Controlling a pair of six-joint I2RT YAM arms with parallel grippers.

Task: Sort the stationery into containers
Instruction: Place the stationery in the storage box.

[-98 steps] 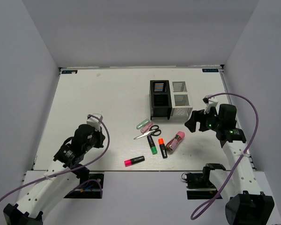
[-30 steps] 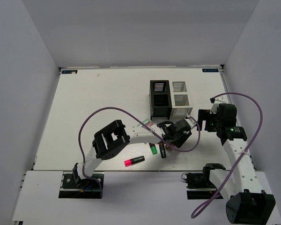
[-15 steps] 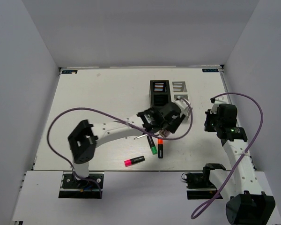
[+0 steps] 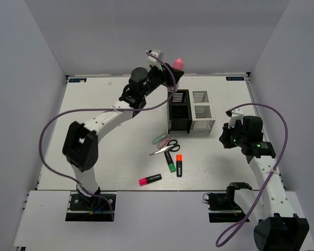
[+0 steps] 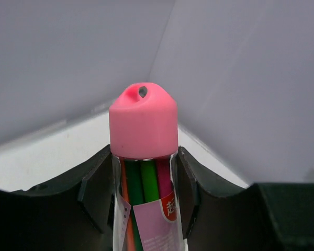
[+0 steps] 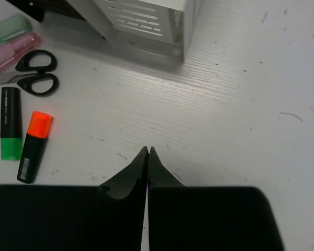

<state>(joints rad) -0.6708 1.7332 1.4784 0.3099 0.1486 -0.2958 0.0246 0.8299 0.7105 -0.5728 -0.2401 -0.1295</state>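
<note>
- A pink-capped highlighter point(image 4: 150, 179) is seen lying nearest the arm bases on the table point(image 4: 110, 125), apart from the other items.
- A green-capped highlighter point(image 4: 170, 162) and an orange-capped highlighter point(image 4: 179, 164) are laid side by side just beyond it.
- Black-handled scissors point(image 4: 166, 147) are found next, with a pastel green piece point(image 4: 159, 139) and a pastel pink piece point(image 4: 163, 143) just beside their far side.
- The right gripper point(image 6: 147, 152) is held low over bare table to the right of these items; its fingers are pressed together and nothing is gripped.
- A black organizer point(image 4: 178, 111) and a white organizer point(image 4: 201, 112) with slotted sides are stood touching side by side, the white one on the right.
- Farthest off, the pink tube point(image 5: 144, 125) is clamped between the fingers of the left gripper point(image 4: 170, 72), cap upward, and is held high off the table near the black organizer's far end; coloured pens are seen through its clear body.
</note>
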